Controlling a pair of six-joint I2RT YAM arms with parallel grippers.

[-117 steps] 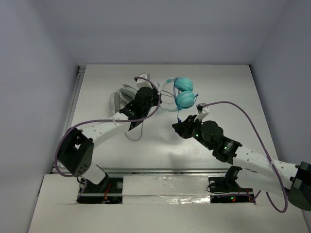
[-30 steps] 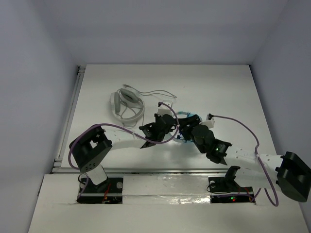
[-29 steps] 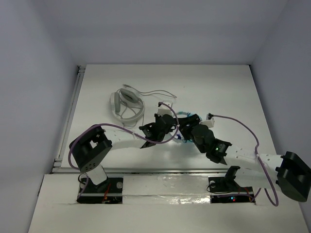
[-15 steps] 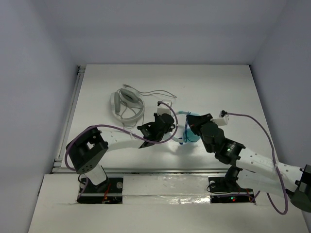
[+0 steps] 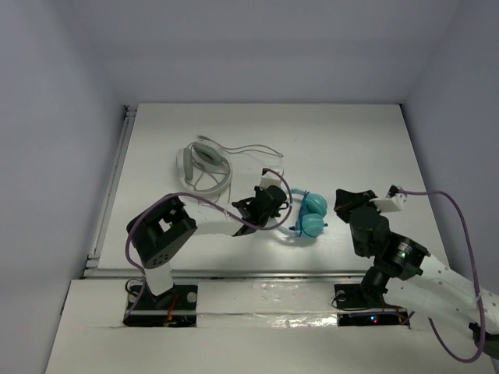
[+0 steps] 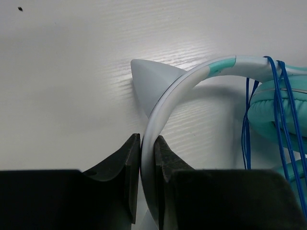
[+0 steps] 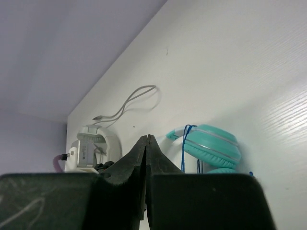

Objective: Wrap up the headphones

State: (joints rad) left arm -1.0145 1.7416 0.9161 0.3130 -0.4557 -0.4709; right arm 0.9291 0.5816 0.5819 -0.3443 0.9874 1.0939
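Soft, even light, faint shadows (wrist views blur up close).

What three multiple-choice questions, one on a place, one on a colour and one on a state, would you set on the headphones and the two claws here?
1. Where does the left claw grip the teal headphones?
A. an ear cup
B. the white headband
C. the plug

2. What colour is the cord on them?
A. blue
B. purple
C. white

3. What is the state of the right claw?
A. wide open
B. shut on the cord
C. shut, holding nothing

Key:
1 B: the left wrist view shows the band pinched between its fingers.
2 A: thin blue strands run down beside the cups.
3 C: its fingers meet with nothing between them, apart from the headphones.
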